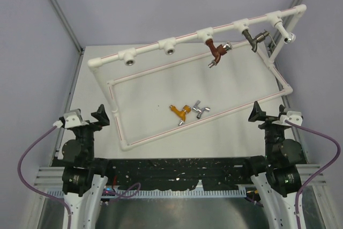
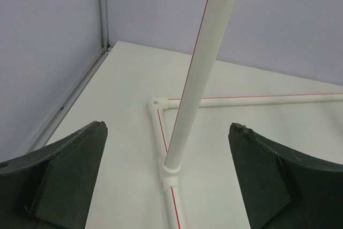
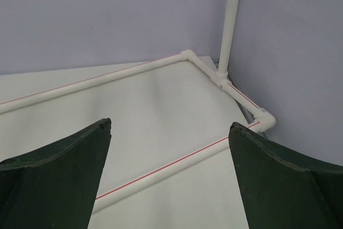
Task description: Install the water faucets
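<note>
Beside frame (image 1: 150, 49), grippers (image 1: 101, 115) (image 1: 258, 113) agape, seemingly tucked

Black arms (image 1: 79, 146), purple cables (image 1: 25, 156), dark wedge-shaped pincers (image 2: 167, 126) (image 3: 170, 123)

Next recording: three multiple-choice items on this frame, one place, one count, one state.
1. Where does the orange faucet lie? A) on the table inside the pipe frame B) screwed into a socket C) outside the frame
2. How many faucets hang from the top rail? A) none B) three C) four
3. The left gripper and right gripper are: A) both open, empty B) both shut C) one holding a faucet
1 A: it lies beside the silver faucet on the table. 2 B: the red-brown faucet, dark grey faucet and white faucet hang there. 3 A: each wrist view shows it spread, gripping nothing.
</note>
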You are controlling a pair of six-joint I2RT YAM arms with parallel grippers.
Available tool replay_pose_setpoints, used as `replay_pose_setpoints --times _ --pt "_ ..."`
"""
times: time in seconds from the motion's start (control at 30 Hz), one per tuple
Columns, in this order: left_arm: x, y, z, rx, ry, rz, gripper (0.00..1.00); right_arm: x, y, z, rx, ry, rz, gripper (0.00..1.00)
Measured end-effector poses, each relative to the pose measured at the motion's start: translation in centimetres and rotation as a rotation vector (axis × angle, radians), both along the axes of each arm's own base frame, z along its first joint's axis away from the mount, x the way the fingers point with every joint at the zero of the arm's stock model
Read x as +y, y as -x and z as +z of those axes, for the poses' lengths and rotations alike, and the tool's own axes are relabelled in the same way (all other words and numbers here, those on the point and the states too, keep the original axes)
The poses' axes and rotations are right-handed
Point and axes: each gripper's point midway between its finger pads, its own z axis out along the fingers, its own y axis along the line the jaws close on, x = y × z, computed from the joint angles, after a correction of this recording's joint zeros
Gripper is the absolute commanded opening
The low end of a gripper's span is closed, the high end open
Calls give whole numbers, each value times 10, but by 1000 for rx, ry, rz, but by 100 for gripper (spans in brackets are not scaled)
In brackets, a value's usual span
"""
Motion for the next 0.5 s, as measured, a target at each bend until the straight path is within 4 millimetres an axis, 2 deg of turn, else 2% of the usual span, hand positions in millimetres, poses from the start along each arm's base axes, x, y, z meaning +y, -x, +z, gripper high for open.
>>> replay_pose_setpoints --times 0.07,0.17,0.37,0.5 --pt "0 -4 -15 36 -18 3 100 -3 0 1 -4 -3 -20 95" --pt "1 -7 -26 66 -37 10 100 -10 0 0 -9 -12 -59 95" --pt "1 -11 -36 90 -58 6 100 -18 -3 -14 21 -16 -114 95" --pt "-3 -12 -39 95 -62 -14 100 -20 -3 -16 26 -16 -126 95"
